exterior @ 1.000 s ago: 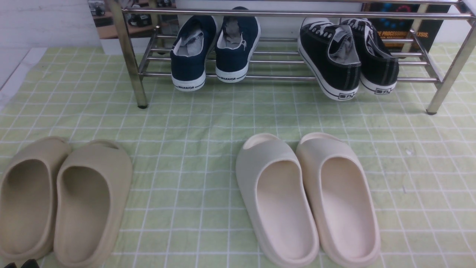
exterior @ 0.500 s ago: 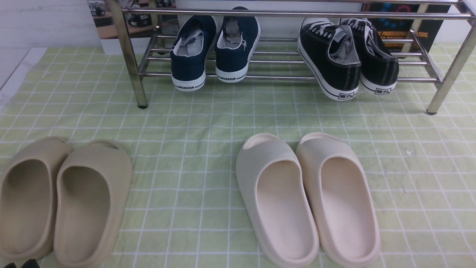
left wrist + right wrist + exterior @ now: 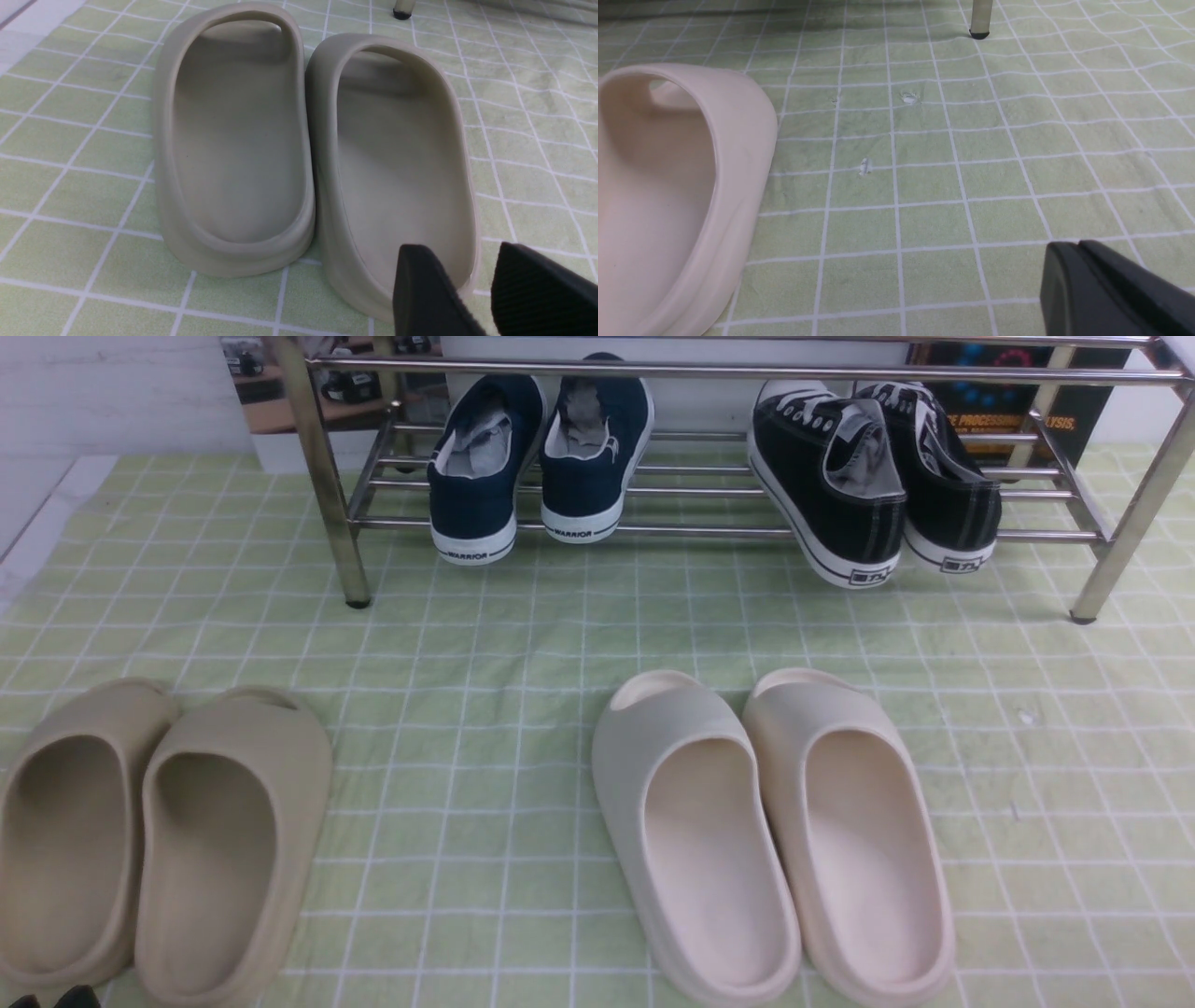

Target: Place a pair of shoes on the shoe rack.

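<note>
The pair of shoes (image 3: 868, 476) sits on the shoe rack (image 3: 327, 513), toes inward, heels overhanging the front bar, right of the navy sneakers (image 3: 537, 462). The left pincer (image 3: 472, 289) hovers slightly parted and empty by the beige slippers (image 3: 308, 140); the right pincer (image 3: 1106, 289) looks closed and empty, over the desk (image 3: 952, 163).
</note>
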You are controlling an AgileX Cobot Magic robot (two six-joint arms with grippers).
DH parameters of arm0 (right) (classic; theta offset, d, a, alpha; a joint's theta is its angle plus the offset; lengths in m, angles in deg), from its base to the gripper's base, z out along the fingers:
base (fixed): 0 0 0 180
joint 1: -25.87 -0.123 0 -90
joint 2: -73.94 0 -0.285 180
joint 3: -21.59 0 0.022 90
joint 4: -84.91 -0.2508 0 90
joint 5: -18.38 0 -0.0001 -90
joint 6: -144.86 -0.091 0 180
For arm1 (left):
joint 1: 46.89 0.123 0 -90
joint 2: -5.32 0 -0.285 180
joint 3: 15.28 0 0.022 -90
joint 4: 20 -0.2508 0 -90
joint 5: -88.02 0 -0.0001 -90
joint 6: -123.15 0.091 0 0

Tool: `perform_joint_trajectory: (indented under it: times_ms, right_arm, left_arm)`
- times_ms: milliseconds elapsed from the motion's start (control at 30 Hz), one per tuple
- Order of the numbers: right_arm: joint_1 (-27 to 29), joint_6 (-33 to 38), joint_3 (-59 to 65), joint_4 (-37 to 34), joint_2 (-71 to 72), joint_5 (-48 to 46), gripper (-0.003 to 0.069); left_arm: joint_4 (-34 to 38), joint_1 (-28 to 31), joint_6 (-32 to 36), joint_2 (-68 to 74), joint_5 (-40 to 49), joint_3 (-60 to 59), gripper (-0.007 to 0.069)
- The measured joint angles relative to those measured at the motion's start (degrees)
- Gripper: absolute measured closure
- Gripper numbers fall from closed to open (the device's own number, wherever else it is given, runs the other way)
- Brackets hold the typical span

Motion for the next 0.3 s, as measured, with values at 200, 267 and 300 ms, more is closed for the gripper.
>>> perform_joint_trajectory:
  times_ms: [200,267,300]
  right_arm:
    - [0.0,0.0,0.0,0.0,0.0,0.0,0.0604]
    - [0.0,0.0,0.0,0.0,0.0,0.0,0.0601]
    - [0.0,0.0,0.0,0.0,0.0,0.0,0.0598]
  left_arm:
    - [0.0,0.0,0.0,0.0,0.0,0.0,0.0386]
    - [0.0,0.0,0.0,0.0,0.0,0.0,0.0386]
    - [0.0,0.0,0.0,0.0,0.0,0.0,0.0386]
